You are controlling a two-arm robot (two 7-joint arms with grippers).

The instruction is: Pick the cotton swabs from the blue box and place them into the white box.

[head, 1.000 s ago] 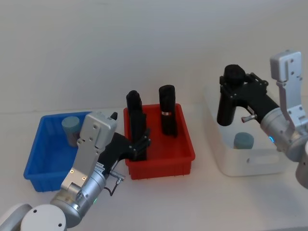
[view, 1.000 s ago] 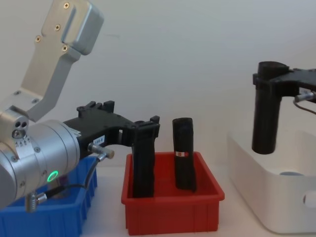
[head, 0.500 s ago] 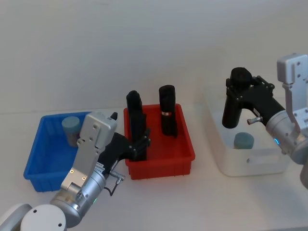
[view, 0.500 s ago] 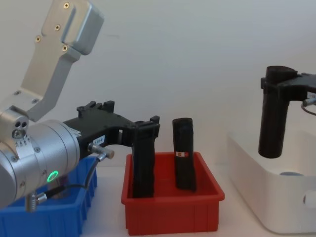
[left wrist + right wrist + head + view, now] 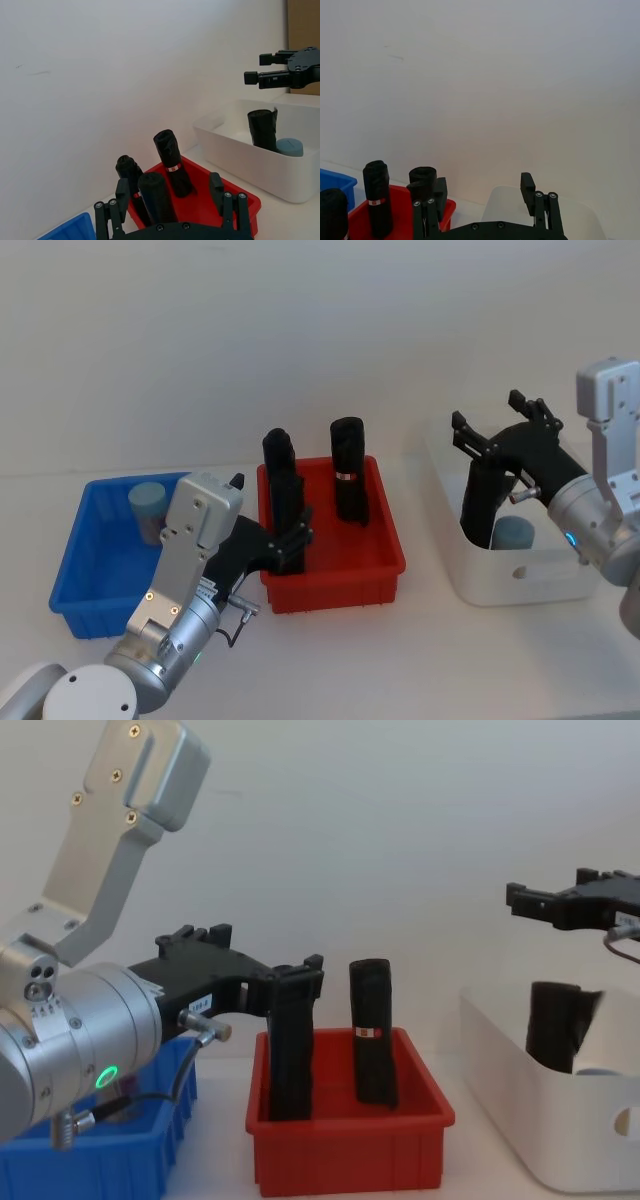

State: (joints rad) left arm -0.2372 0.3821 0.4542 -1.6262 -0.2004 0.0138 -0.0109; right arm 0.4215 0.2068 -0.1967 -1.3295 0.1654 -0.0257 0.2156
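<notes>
One cotton swabs (image 5: 147,502) tub in blue box (image 5: 85,585), another in white box (image 5: 520,575)

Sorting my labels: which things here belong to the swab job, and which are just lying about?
Job:
cotton swabs tub in the blue box
second tub in the white box

Lying about:
red bin holding black rolls
black roll in the white box

Three open-top plastic bins are standing in a row: one bright blue ribbed bin (image 5: 75,570) at left, one red ribbed bin (image 5: 385,540) in the middle, one glossy white tub (image 5: 520,580) at right.

Two clear tubs of cotton swabs with pale blue-grey lids: one (image 5: 147,508) sitting in the blue bin, one (image 5: 513,533) in the white tub.

Four black rolls are showing: three in the red bin (image 5: 172,162) (image 5: 129,172) (image 5: 156,197), one (image 5: 482,502) standing in the white tub.
</notes>
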